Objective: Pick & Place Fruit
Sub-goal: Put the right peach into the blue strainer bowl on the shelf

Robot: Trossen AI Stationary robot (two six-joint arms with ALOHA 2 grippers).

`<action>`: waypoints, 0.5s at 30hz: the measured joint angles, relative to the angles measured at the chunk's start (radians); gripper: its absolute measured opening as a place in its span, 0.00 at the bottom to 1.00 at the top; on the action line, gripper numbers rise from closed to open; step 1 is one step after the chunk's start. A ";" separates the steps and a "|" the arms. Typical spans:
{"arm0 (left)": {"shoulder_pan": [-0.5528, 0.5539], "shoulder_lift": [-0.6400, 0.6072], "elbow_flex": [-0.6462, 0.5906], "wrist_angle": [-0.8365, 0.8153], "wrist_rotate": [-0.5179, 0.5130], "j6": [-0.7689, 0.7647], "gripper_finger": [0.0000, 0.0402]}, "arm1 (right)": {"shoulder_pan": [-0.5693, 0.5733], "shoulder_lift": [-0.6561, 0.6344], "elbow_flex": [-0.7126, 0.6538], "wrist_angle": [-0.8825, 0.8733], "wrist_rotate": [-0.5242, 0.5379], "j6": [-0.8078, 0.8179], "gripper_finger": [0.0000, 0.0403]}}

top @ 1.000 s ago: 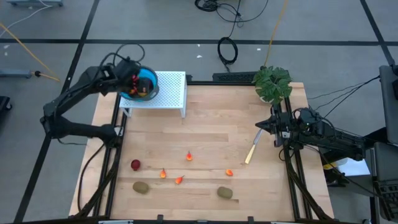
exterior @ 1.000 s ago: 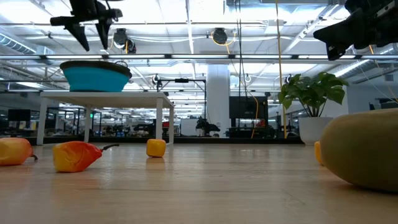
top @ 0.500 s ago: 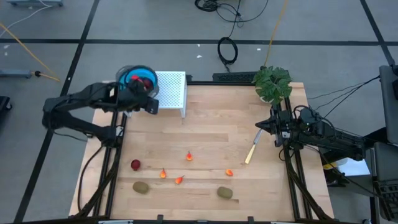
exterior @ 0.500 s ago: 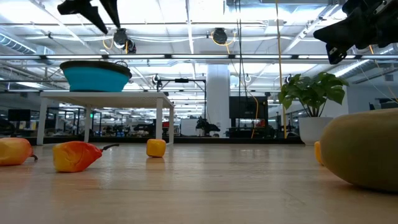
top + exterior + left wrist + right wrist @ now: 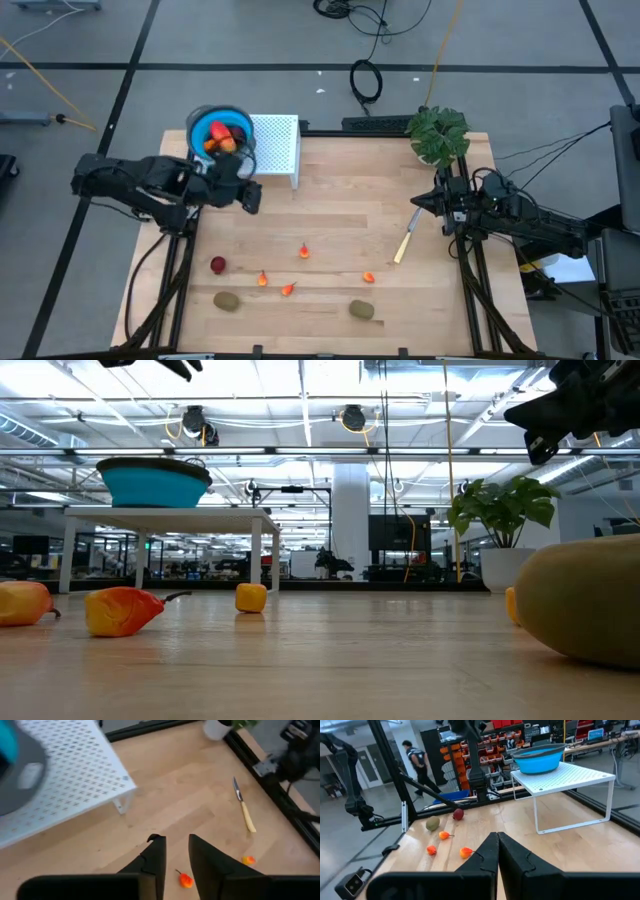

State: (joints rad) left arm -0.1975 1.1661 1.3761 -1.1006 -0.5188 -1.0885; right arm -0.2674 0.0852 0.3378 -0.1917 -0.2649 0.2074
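Observation:
A blue bowl [image 5: 205, 122] stands on a white perforated rack [image 5: 278, 145] at the far left and holds a red-orange fruit [image 5: 218, 133] and a small orange one [image 5: 229, 146]. On the table lie a dark red ball [image 5: 218, 264], two kiwis [image 5: 227, 300] [image 5: 361, 310] and several tiny orange bits [image 5: 304, 251] [image 5: 368, 277]. My left gripper [image 5: 250, 198] [image 5: 174, 839] hangs nearly shut and empty over the table, just near of the rack. My right gripper [image 5: 418, 203] [image 5: 495, 836] is shut and waits at the right edge.
A pale yellow knife-like utensil [image 5: 405, 240] [image 5: 244, 810] lies near my right gripper. A potted plant [image 5: 437, 133] stands at the far right corner. Black frame rails run along both table sides. The bare wood between the rack and the fruit row is open room.
My left gripper has drawn back from above the blue bowl toward the near edge, and now hangs over the table in front of the rack. The bowl and its fruit, hidden under the gripper before, now show. The right arm has kept still.

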 joint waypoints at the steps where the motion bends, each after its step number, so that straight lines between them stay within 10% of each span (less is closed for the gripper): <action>1: -0.015 0.004 -0.003 0.010 -0.004 0.016 0.17 | 0.000 0.000 0.000 0.000 0.000 0.013 0.00; 15: -0.127 0.074 -0.002 0.301 -0.032 0.444 0.03 | 0.001 0.019 0.000 0.002 -0.098 0.043 0.00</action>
State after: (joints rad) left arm -0.3249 1.2398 1.3739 -0.7994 -0.5512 -0.6444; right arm -0.2668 0.1044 0.3378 -0.1895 -0.3626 0.2502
